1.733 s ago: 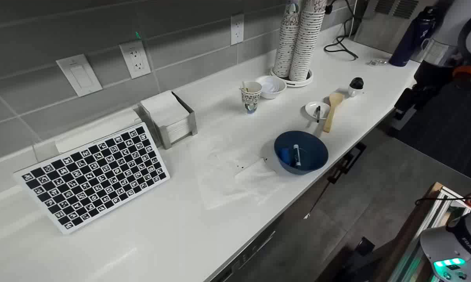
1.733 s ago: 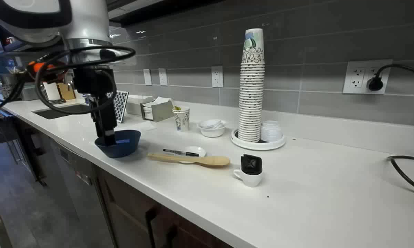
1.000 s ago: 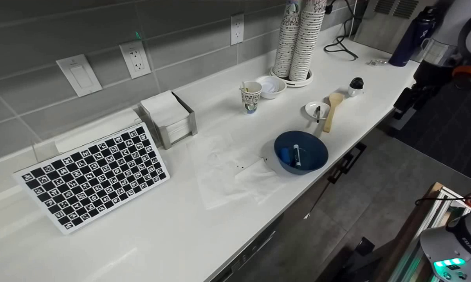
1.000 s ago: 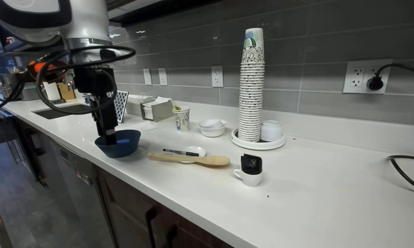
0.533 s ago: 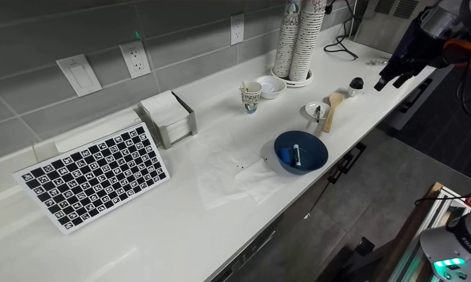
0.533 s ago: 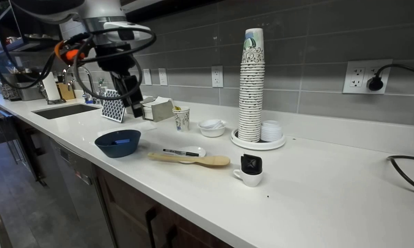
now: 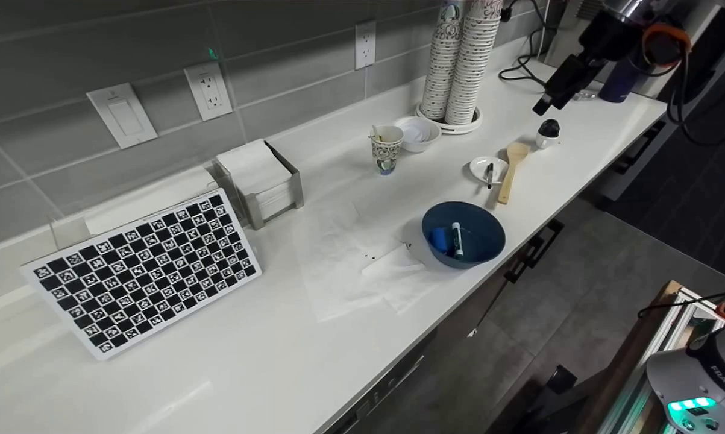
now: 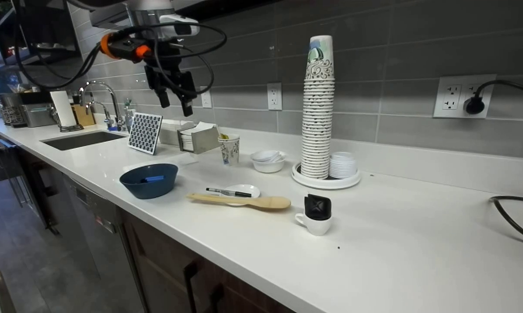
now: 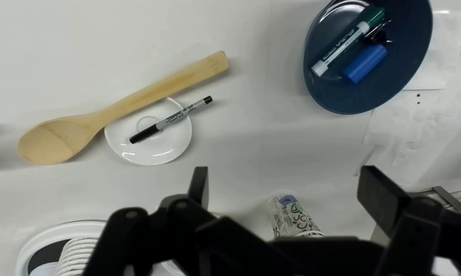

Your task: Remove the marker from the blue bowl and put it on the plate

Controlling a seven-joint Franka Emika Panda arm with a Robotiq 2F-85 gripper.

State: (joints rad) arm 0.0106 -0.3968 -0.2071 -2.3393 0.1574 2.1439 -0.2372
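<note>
The marker (image 9: 339, 46), white with a green cap, lies in the blue bowl (image 9: 345, 101) at the top right of the wrist view. The marker also shows in an exterior view (image 7: 457, 241) inside the bowl (image 7: 486, 235). The bowl stands at the left in an exterior view (image 8: 150, 190). The plate (image 9: 173, 143) is a small white dish, also in both exterior views (image 7: 480, 166) (image 8: 251, 190). My gripper (image 9: 284, 172) is open and empty, with wide-apart jaws. It hangs high above the counter in both exterior views (image 7: 550, 107) (image 8: 176, 109), apart from bowl and plate.
A black-grey pen (image 9: 173, 119) lies across the plate beside a wooden spoon (image 9: 61, 134). A blue cylinder (image 9: 365, 63) and a dark clip share the bowl. A paper cup (image 7: 386, 150), stacked cups (image 8: 318, 130) and a white mug (image 8: 317, 225) stand nearby.
My gripper has risen and moved; in an exterior view it no longer overlaps the bowl and stands further right and higher. Bowl, marker and plate have not moved.
</note>
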